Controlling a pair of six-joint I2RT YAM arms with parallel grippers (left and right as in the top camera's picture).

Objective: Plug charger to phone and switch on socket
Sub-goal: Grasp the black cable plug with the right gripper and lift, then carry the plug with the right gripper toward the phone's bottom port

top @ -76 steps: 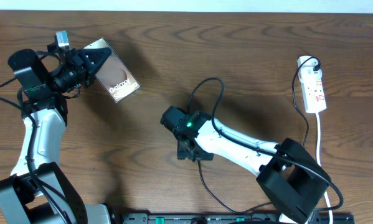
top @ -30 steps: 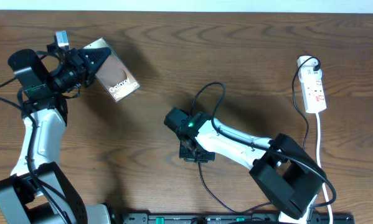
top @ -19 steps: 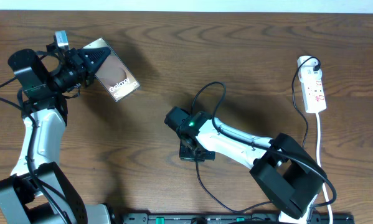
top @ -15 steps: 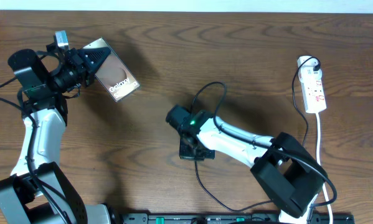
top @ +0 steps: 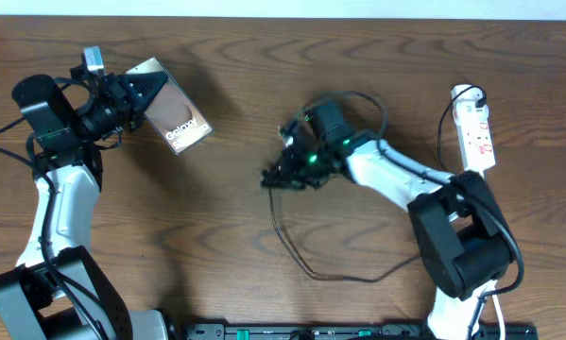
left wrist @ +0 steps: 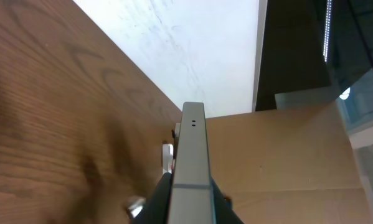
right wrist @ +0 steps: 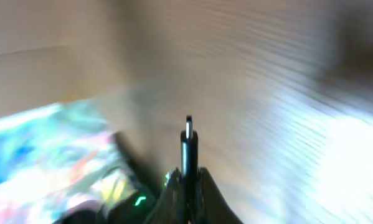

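While the charger (right wrist: 188,142) sits pinched in the right jaws, mid-desk and well apart from the phone (top: 174,118), we log the risks first. The right wrist view is badly blurred, so we cannot read which way the plug tip faces. A tip turned wrong or tilted would scrape the phone's edge rather than seat. Slack cable (top: 313,275) lies in a wide loop on the desk (top: 197,236) toward the near edge, with another arc over the right arm. We judge either could catch on the arm on the way across and tug the tip askew in the grip. The phone is gripped at one end only, so a firm push could pivot or slide it.

Phone: flat brown slab, white "Galaxy" lettering and a round mark facing up, at far left, with the left jaws clamped on its end. It looks tilted and lifted clear of the desk, judging by its shadow. The left wrist view shows it edge-on: grey rim, two small holes near the far end. We cannot make out the port. Socket (top: 477,132) lies far right, neither arm touching it.
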